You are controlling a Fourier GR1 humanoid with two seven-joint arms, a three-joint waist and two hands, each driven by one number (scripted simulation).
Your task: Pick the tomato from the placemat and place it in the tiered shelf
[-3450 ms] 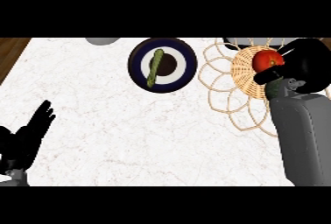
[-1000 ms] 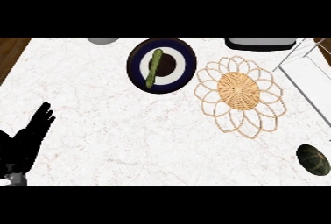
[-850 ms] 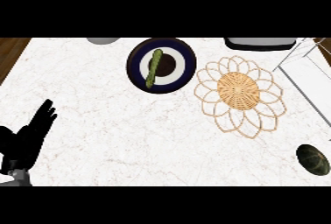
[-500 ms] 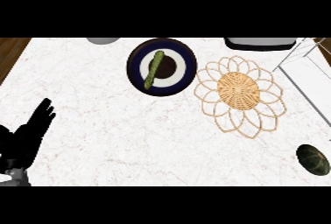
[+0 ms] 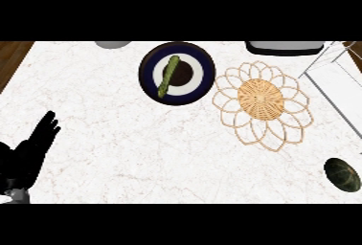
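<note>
The woven flower-shaped placemat (image 5: 262, 103) lies right of centre with nothing on it. No tomato shows anywhere in the head view. The white tiered shelf (image 5: 334, 83) runs along the right edge, only partly in view, and its contents are hidden. My left hand (image 5: 30, 154) rests at the lower left edge, fingers straight and pointing up, holding nothing. My right hand and forearm do not show.
A dark-rimmed plate (image 5: 151, 79) with a long green vegetable (image 5: 168, 76) sits left of the placemat. A dark green round object (image 5: 343, 174) lies at the lower right. A grey bowl edge (image 5: 113, 44) and a grey container (image 5: 283, 46) sit at the back.
Earlier my right hand was at the tomato on the placemat; both have since left the view and the mat is bare. Over the last second nothing has moved.
</note>
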